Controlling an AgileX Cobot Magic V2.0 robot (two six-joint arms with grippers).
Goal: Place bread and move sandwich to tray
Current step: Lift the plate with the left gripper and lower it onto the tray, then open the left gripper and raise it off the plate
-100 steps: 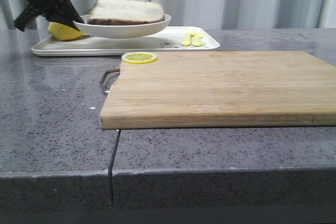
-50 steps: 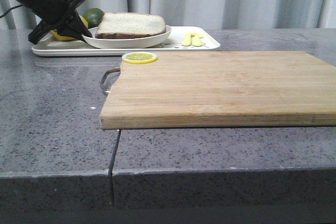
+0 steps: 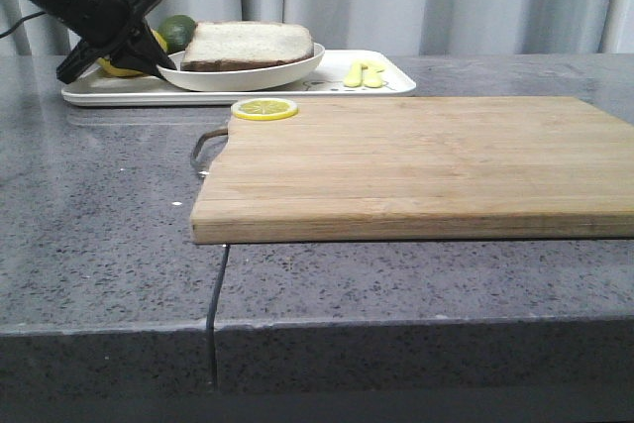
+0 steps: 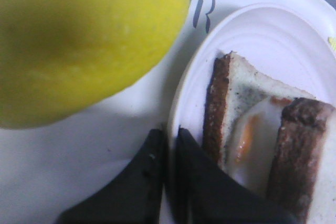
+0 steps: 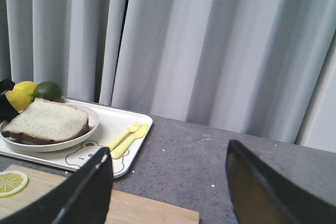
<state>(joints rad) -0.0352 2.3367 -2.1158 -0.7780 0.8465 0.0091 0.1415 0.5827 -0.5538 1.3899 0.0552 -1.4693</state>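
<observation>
Resting on the tray (image 3: 297,84) at the bench's far left corner, the plate (image 3: 243,77) is carrying the sandwich (image 3: 248,45). The left gripper (image 4: 169,145) is pinching the plate's rim, fingers nearly closed. The right gripper (image 5: 168,182) is hanging wide open, holding nothing.
</observation>
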